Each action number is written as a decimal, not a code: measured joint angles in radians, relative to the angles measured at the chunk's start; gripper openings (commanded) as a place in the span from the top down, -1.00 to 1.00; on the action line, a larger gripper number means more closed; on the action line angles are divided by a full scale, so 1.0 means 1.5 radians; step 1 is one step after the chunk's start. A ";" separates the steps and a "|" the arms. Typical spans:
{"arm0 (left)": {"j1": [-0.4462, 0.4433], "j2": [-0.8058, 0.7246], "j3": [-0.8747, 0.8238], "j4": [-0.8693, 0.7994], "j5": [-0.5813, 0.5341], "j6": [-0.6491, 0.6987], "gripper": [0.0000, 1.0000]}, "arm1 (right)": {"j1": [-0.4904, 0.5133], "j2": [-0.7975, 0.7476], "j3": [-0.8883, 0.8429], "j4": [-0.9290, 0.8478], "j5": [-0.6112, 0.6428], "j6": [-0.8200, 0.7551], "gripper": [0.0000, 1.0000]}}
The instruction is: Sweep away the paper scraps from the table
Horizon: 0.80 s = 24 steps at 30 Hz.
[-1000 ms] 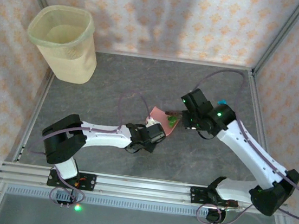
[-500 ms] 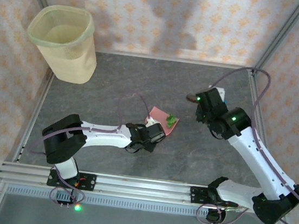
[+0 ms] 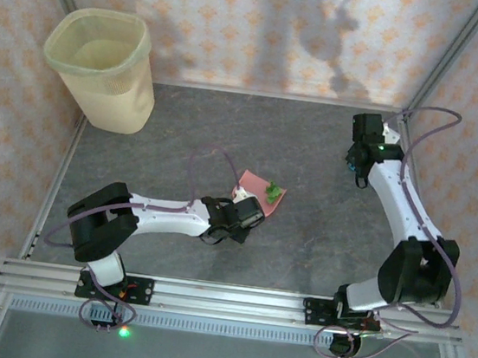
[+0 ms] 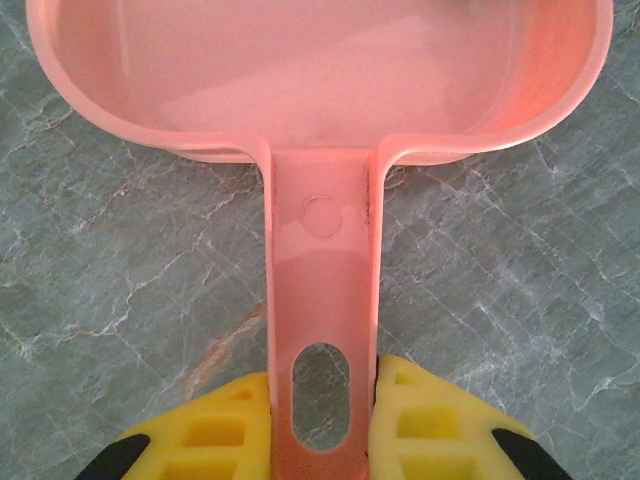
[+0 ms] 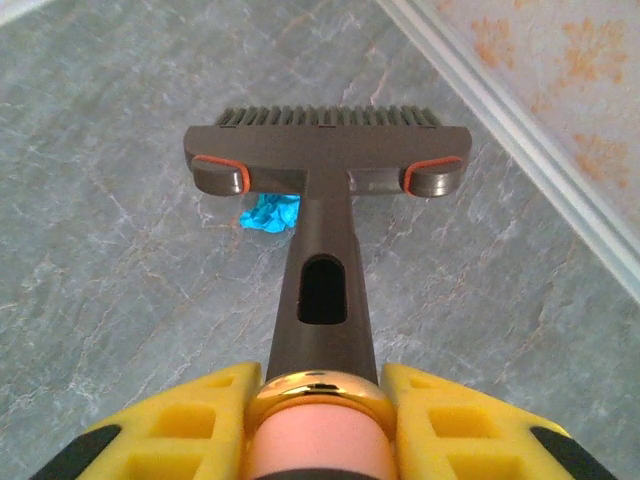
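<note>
One teal scrap point(image 5: 268, 213) — beside brush point(image 5: 325, 150) | green scraps point(image 3: 273, 188) in dustpan point(image 3: 254, 183)

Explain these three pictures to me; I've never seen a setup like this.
Two robot arms are bolted at the near edge of the table. One picture looks down from above; the others come from a camera on each wrist. The left gripper is shut on a pink dustpan by its handle; green scraps lie in the pan. The right gripper is shut on a brush, and a blue scrap lies near its head. A cream bin stands at the far left corner.
</note>
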 measured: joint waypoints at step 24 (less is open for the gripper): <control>0.000 0.000 0.000 0.000 0.000 0.000 1.00 | 0.251 -0.124 -0.061 -0.025 -0.255 0.146 1.00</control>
